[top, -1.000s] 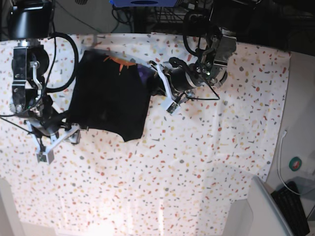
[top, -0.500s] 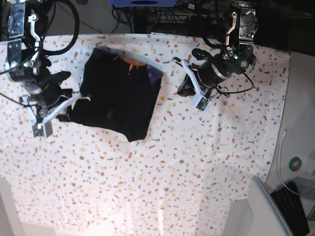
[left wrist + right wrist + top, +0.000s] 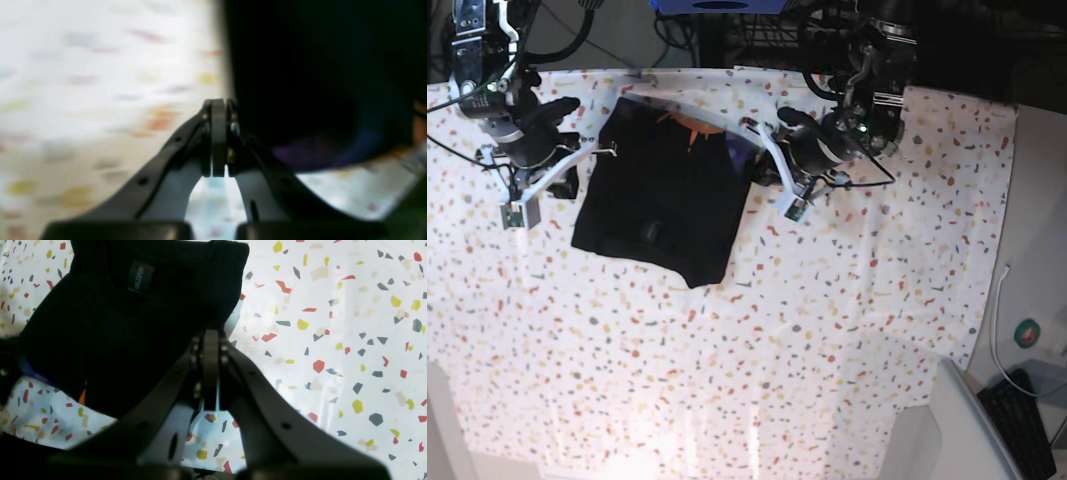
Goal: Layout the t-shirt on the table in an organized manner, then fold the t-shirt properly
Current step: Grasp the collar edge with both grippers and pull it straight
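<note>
Black shirt lies folded between two closed claws

The soft black short-sleeved t-shirt (image 3: 662, 205) lies on the speckled white tabletop (image 3: 847, 320), long axis running away from the camera; right claw (image 3: 547, 185) and left claw (image 3: 779, 180) flank it, both pinched closed and empty, about equally near.

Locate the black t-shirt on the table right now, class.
In the base view the t-shirt lies folded toward the table's far left part, between the right gripper on its left and the left gripper on its right.
</note>
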You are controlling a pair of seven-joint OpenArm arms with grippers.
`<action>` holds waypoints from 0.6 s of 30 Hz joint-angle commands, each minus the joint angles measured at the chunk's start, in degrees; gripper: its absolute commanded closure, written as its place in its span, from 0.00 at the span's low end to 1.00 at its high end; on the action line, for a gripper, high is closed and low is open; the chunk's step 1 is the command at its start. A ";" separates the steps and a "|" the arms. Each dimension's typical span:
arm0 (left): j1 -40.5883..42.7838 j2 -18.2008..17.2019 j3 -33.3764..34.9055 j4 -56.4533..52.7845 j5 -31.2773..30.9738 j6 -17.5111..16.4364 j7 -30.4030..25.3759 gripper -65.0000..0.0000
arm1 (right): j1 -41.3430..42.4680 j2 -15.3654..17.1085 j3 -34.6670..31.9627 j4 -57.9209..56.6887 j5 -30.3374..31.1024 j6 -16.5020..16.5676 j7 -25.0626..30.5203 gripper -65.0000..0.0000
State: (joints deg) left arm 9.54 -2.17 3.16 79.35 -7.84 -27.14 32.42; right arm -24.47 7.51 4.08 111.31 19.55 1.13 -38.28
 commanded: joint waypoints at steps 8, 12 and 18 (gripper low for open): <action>3.69 -0.68 -0.48 5.53 -0.74 -0.07 -0.82 1.00 | -0.81 0.36 0.28 1.00 0.19 0.15 1.14 1.00; 5.36 -0.68 -0.48 8.96 -0.74 -0.07 -0.64 1.00 | -1.25 0.36 0.19 1.00 0.19 0.24 1.14 1.00; 5.10 -0.68 -0.48 6.05 -0.74 -0.07 -0.64 1.00 | -2.04 0.36 0.19 1.00 0.19 0.24 1.14 1.00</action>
State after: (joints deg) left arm 14.61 -2.90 2.68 84.55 -7.79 -26.94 32.62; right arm -26.70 7.53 4.12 111.31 19.49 1.15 -38.35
